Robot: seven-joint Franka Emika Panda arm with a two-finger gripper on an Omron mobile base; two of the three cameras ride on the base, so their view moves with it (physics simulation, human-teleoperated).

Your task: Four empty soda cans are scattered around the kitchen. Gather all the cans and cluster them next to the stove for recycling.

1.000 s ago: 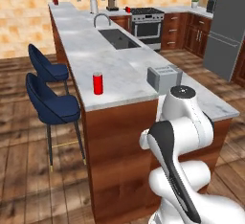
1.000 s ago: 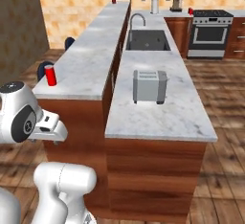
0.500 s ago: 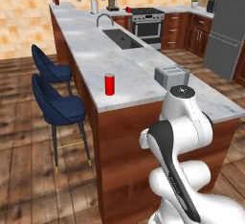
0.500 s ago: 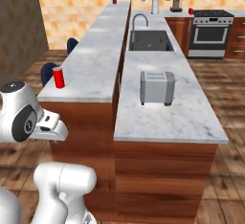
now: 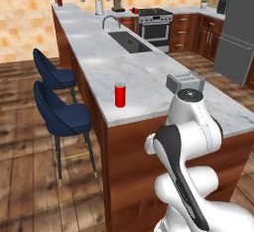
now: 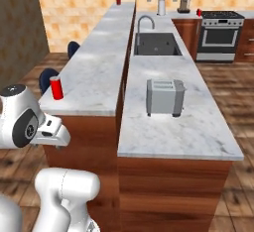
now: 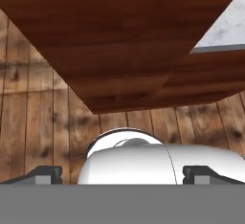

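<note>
**Still folded low, with the nearest can up on the bar top**

Down by the robot's body, the gripper point(image 7: 122, 171) points at the wooden floor and the island's wood side, its two dark tips set wide apart with nothing between them. Outward and well above it, the nearest soda can point(image 5: 120, 95) stands upright near the edge of the raised bar counter point(image 5: 94, 62), forward and left of the arm. Another can point(image 6: 199, 12) sits just beside the stove point(image 6: 220, 15), far across the kitchen. A third can point(image 6: 118, 1) stands at the counter's far end.
</note>
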